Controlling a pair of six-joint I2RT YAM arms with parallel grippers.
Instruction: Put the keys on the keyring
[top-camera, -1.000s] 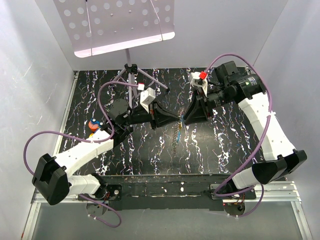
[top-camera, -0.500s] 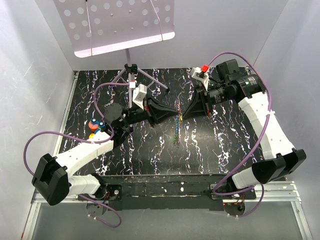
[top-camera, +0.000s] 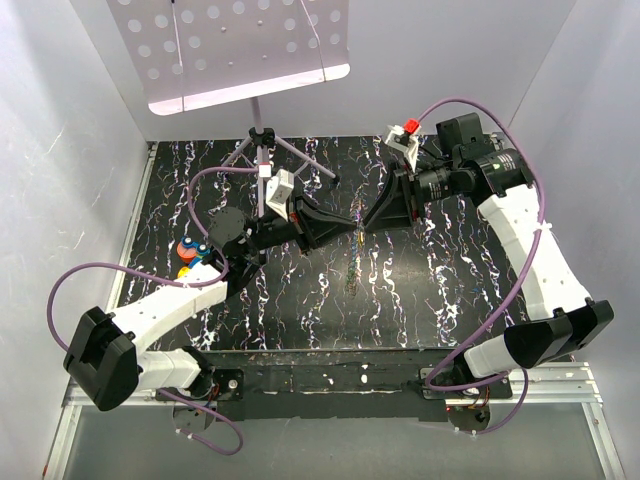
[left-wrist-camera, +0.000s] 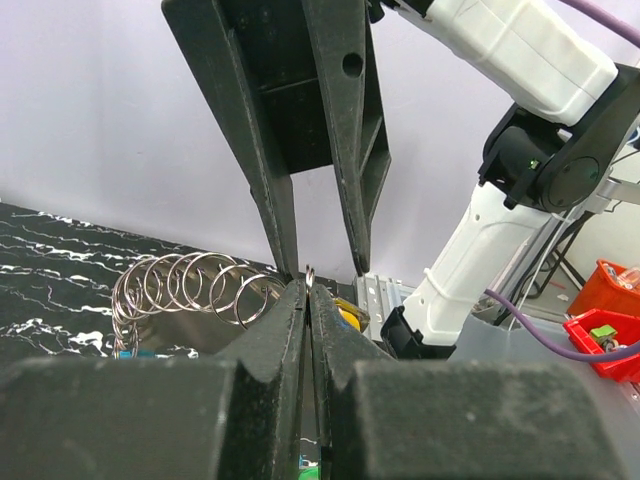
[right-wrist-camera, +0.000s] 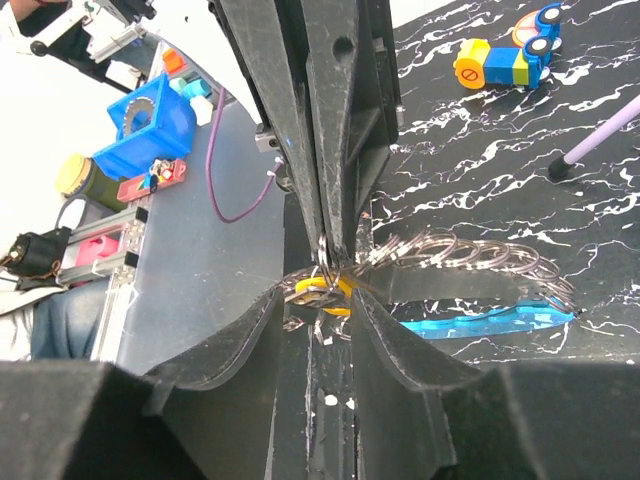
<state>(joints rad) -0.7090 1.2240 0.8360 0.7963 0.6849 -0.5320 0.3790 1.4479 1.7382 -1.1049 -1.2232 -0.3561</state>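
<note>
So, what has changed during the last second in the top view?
The left gripper and right gripper moved together a little farther out over the table. The left stays shut on a ring, the right open around it; the ring chain still hangs below. The coloured toy did not move.

Polished metal rings (left-wrist-camera: 190, 290), a glossy translucent blue plastic key (right-wrist-camera: 490, 318), and a smooth black white-veined tabletop (top-camera: 300, 310).

you've got a black, white-veined table top (top-camera: 430, 300) inside white walls (top-camera: 60, 130); a perforated music stand (top-camera: 235, 45) on a tripod near the far edge; a red, blue and yellow toy block cluster (top-camera: 190, 250) by the left edge; off the table, red bins (left-wrist-camera: 600, 335) and a blue box (right-wrist-camera: 150, 125)
</note>
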